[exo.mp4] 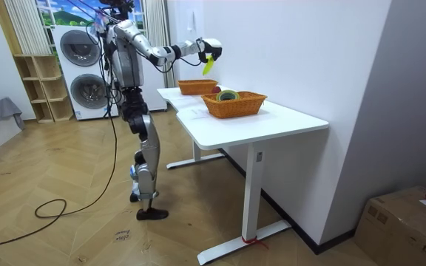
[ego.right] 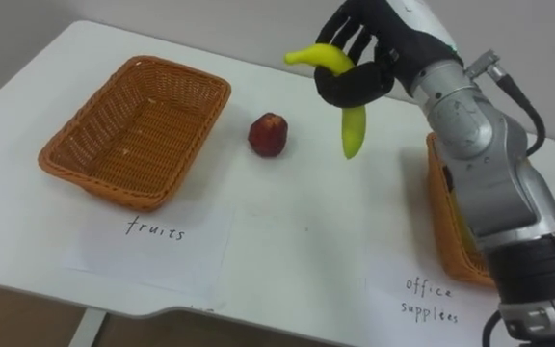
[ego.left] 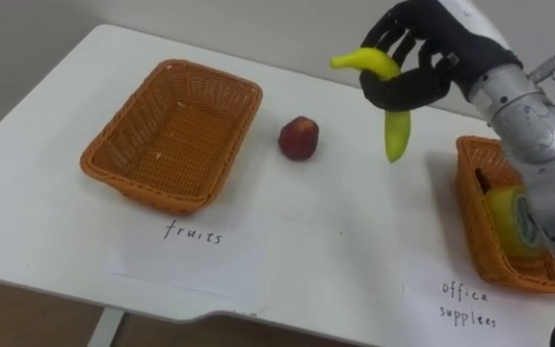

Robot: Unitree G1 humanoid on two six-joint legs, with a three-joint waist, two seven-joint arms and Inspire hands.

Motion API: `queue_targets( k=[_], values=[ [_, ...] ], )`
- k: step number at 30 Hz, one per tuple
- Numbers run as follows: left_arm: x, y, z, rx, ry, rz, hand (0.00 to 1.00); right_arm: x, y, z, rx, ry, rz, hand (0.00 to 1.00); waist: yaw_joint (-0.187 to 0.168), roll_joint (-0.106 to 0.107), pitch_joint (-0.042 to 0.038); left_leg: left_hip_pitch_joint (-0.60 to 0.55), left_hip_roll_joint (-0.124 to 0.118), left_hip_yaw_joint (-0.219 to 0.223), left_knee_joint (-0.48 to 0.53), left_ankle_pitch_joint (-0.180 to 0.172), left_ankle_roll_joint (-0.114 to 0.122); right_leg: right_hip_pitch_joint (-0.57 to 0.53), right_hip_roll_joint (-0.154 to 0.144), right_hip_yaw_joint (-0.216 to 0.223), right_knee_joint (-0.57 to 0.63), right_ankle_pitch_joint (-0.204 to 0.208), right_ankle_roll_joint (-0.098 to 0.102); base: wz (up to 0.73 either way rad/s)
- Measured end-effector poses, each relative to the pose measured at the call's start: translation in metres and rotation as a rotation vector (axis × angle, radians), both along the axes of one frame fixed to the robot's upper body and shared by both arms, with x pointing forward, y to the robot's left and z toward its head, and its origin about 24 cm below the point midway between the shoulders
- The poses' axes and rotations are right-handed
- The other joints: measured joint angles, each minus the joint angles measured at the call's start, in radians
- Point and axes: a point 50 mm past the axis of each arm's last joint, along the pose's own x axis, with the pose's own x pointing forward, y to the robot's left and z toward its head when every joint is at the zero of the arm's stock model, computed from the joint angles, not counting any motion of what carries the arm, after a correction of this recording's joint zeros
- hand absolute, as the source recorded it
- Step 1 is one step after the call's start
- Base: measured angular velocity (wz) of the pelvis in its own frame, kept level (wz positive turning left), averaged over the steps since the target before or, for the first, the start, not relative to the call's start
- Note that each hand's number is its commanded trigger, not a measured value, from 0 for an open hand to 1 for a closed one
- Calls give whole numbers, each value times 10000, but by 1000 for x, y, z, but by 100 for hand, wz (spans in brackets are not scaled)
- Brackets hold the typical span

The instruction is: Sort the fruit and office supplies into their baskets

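Step in hand: carrying the banana (ego.left: 398, 135) to the fruit basket (ego.left: 176, 145). Transfer under way, I judge, release not yet done.

- My right hand (ego.left: 417, 82) is closed around the banana's upper part, fingers and thumb curled round it. The lower end hangs down free below the grip.
- Banana is in the air, well to the right of the fruit basket, beyond the red fruit (ego.left: 299, 138), and clear of the table (ego.left: 335, 251).
- Arm reaches forward and to the left from the far-right side, wrist raised, hand above table level.
- Fruit basket is empty. The red fruit sits on the table just off its right rim.
- Farthest from the fruit basket, on the right: the office basket (ego.left: 472, 207), a yellow-green roll (ego.left: 507, 220) inside.

Next move calls for: travel left over the red fruit without clipping it, clear the near rim, lower over the basket's middle, then release. The red fruit looks next in line.
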Motion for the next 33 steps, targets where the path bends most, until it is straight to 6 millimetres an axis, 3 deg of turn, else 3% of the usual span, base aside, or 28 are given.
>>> queue_targets(
  k=[16,22,28,33],
  values=[
    [-3,-1,-3,-160,498,-217,0,13,21,-21,1361,870,190,100,439,137,90,-103,-64,-351,49,29,35,34,-71,-254,-25,-36,53,7],
    [-6,0,-4,-231,755,-404,0,14,29,-26,1626,1018,364,100,800,140,87,-208,-95,-541,59,29,41,25,-119,-597,-31,-37,56,9],
    [-13,2,-5,-224,1162,-276,0,19,34,-20,1779,786,363,100,913,165,65,-452,-169,-992,213,45,66,30,-194,-996,-31,-43,65,23],
    [-14,3,-4,-201,1275,-213,0,22,40,-21,2009,910,456,100,1120,164,62,-497,-174,-1092,244,46,68,46,-218,-1134,-27,-68,107,8]
  ],
)
